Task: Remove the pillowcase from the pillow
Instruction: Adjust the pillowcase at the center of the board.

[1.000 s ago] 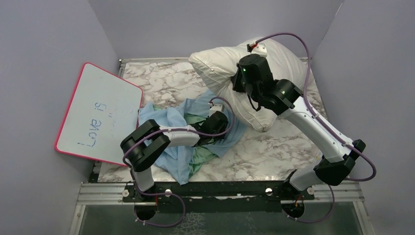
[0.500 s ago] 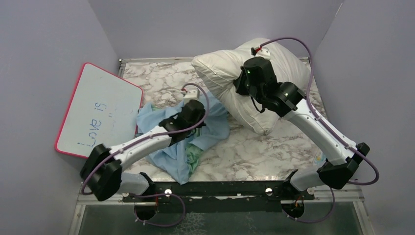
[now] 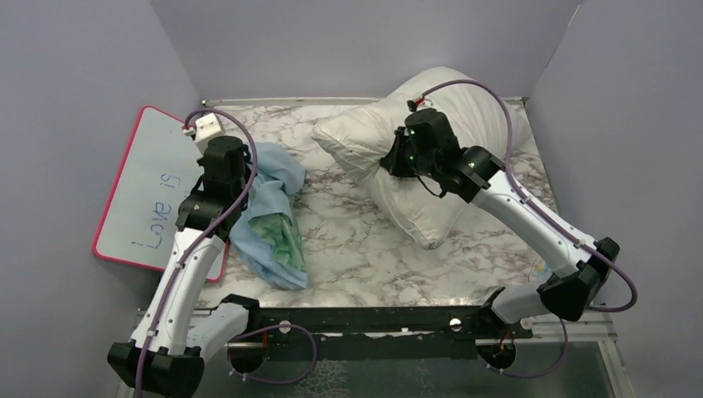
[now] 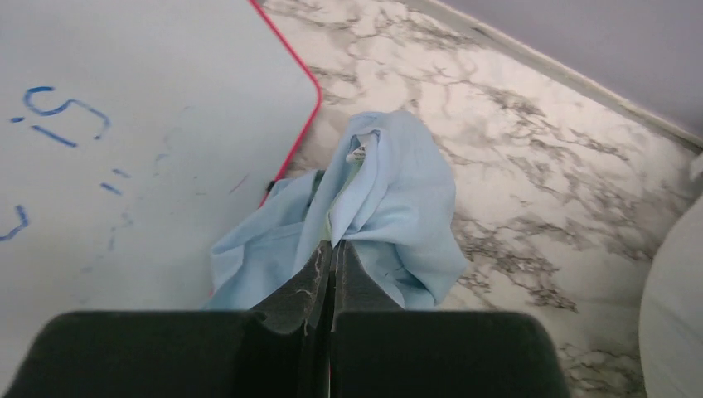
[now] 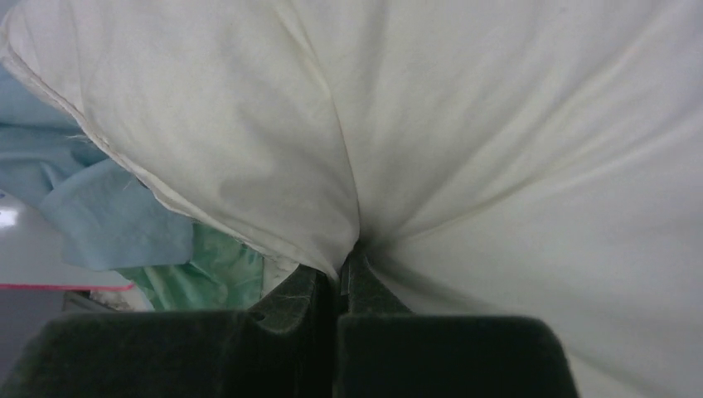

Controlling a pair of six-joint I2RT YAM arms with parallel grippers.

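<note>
The pillowcase (image 3: 273, 220), light blue with a mint-green face showing low down, hangs bunched at the left of the marble table, apart from the pillow. My left gripper (image 3: 245, 176) is shut on a fold of its blue cloth (image 4: 390, 199); the fingertips (image 4: 334, 246) pinch together. The off-white pillow (image 3: 419, 211) is propped at the back right, one end raised. My right gripper (image 3: 388, 162) is shut on a pinch of the pillow's fabric (image 5: 497, 124), with its jaws (image 5: 346, 264) pressed together. Blue and green cloth (image 5: 124, 215) shows below the pillow's edge.
A pink-rimmed whiteboard (image 3: 153, 186) with blue writing leans at the left wall, right beside the hanging cloth (image 4: 124, 108). Purple walls close in the back and sides. Bare marble table (image 3: 348, 240) lies between the cloth and the pillow.
The left arm closed on the pillowcase and swung it left and back toward the whiteboard, clear of the pillow. The right arm, still gripping the pillow, shifted slightly left.
</note>
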